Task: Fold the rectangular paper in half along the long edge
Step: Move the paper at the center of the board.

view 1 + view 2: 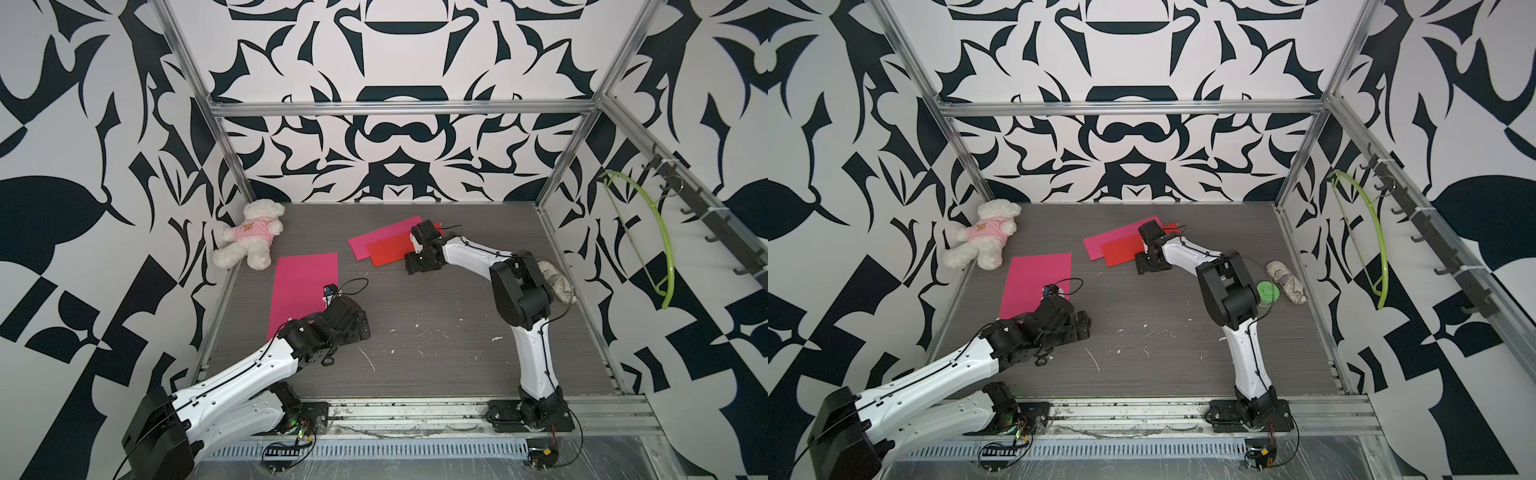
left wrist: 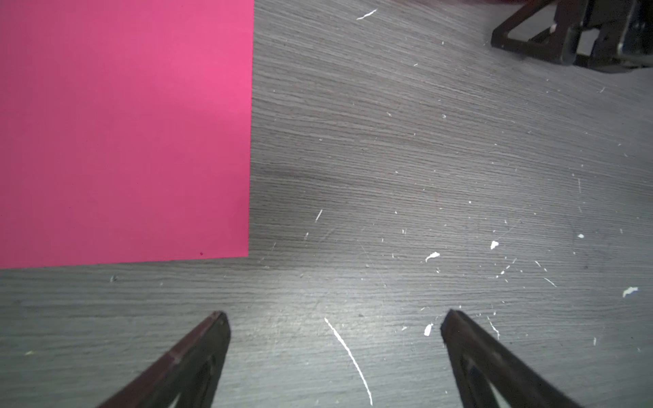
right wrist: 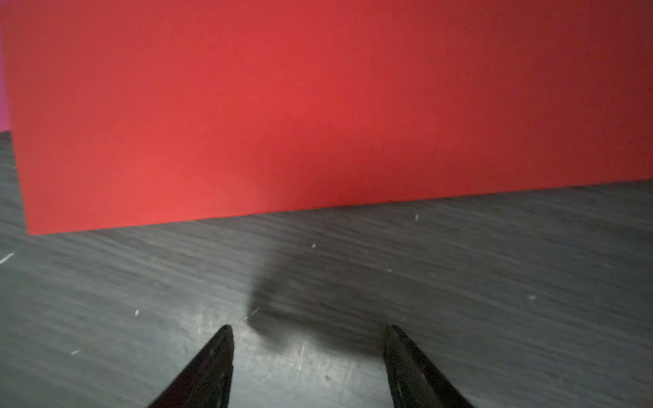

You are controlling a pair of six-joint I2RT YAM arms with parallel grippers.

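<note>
Left jaws apart, beside pink paper [image 1: 302, 282]; right jaws apart, over table [image 3: 494, 282], near red paper [image 3: 318, 106]

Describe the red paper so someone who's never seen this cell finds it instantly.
On the grey table, look to the far half, just ahead of the right gripper. Two overlapping sheets lie there; the red paper is the upper one, partly covering a pink sheet. It is the only red sheet: the lone sheet nearer the front is pink too.
</note>
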